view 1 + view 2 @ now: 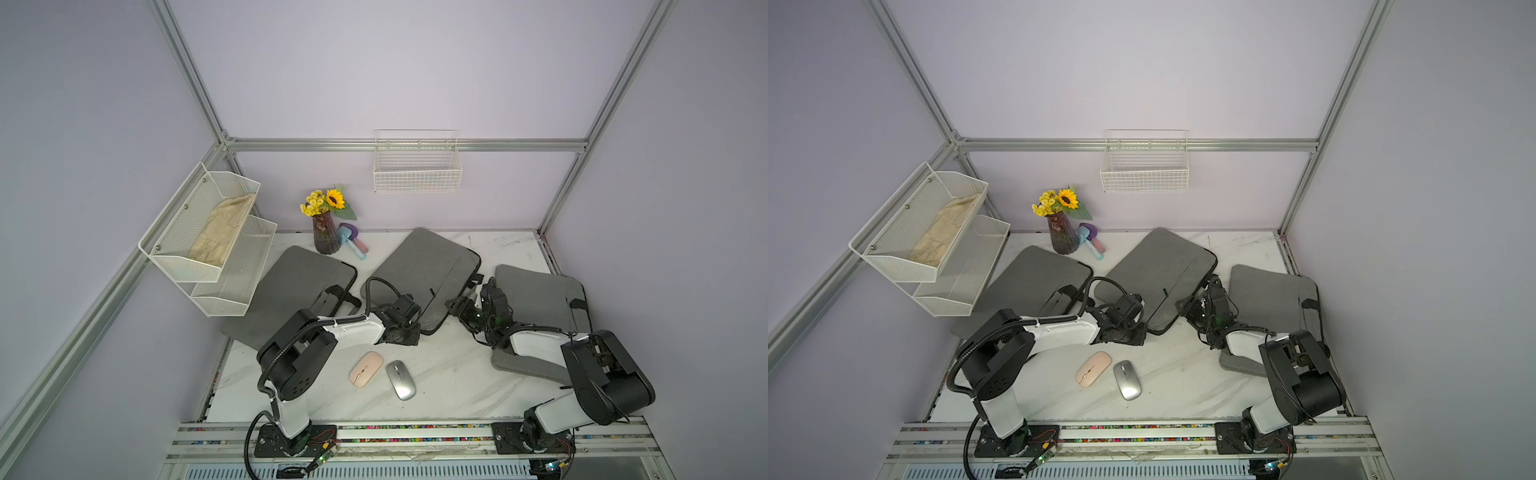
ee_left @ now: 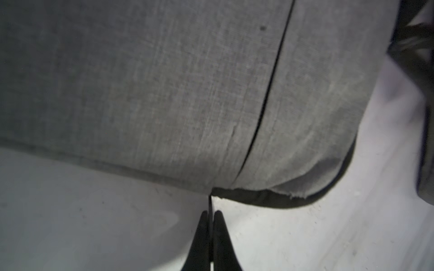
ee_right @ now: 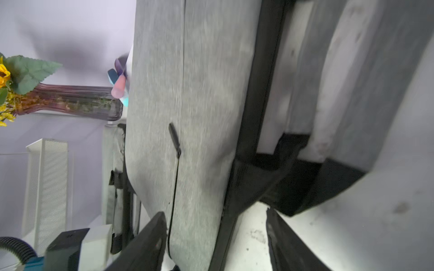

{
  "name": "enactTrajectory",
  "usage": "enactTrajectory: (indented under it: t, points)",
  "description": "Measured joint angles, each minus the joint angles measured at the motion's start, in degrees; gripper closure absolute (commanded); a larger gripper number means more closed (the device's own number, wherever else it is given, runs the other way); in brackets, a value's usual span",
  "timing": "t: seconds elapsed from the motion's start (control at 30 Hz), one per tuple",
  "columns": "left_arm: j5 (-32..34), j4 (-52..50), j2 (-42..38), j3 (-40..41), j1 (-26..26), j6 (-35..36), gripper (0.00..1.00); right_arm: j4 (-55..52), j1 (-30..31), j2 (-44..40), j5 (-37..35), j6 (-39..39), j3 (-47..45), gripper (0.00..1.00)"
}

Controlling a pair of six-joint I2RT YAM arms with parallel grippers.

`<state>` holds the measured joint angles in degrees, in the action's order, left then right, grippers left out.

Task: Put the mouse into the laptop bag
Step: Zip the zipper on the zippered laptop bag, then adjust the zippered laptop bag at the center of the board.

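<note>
The laptop bag (image 2: pixel 164 93) is being unzipped: its black tab (image 2: pixel 210 201) is pinched in the clamped left gripper (image 2: pixel 211 212), the right gripper (image 3: pixel 215 211) is spread and empty; the zip pull (image 3: pixel 175 138) likely has to be grasped next

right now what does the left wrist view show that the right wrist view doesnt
Left wrist only: the left gripper shut on a thin black cord at a corner of the grey laptop bag. Right wrist only: the right gripper open, a zipper pull, the vase. Both: that bag and the white table.
</note>
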<state>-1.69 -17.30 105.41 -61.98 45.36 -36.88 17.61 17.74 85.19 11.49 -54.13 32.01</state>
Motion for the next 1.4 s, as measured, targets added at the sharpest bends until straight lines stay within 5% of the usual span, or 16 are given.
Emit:
enactTrajectory:
  t: [0.3,0.83,0.87,0.97,1.27,1.4]
  points:
    - [-0.8,-4.8,12.4,-17.8,-1.2,-0.2,1.0,-9.2,-2.2,-11.3,-5.5,1.8,0.5,0.15]
    - [-10.7,-12.6,19.3,-30.5,-4.4,-0.5,1.0,-20.9,-9.4,-17.6,-12.2,2.0,-1.3,0.11]
    - [-11.1,-12.3,19.3,-30.5,-4.4,-0.5,0.97,-21.5,-9.9,-17.8,-12.3,2.0,-1.3,0.11]
    - [-10.9,-11.6,19.3,-30.5,-4.2,-1.0,0.58,-23.1,-11.6,-19.3,-13.1,1.9,-1.3,0.09]
    - [-6.3,-4.8,16.4,-25.9,-0.7,-1.6,0.39,-28.8,-15.6,-22.6,-17.7,2.2,-0.5,0.03]
    - [-5.9,-2.0,12.3,-22.3,0.5,-2.2,0.15,-29.7,-16.5,-22.7,-18.5,2.1,-0.5,0.03]
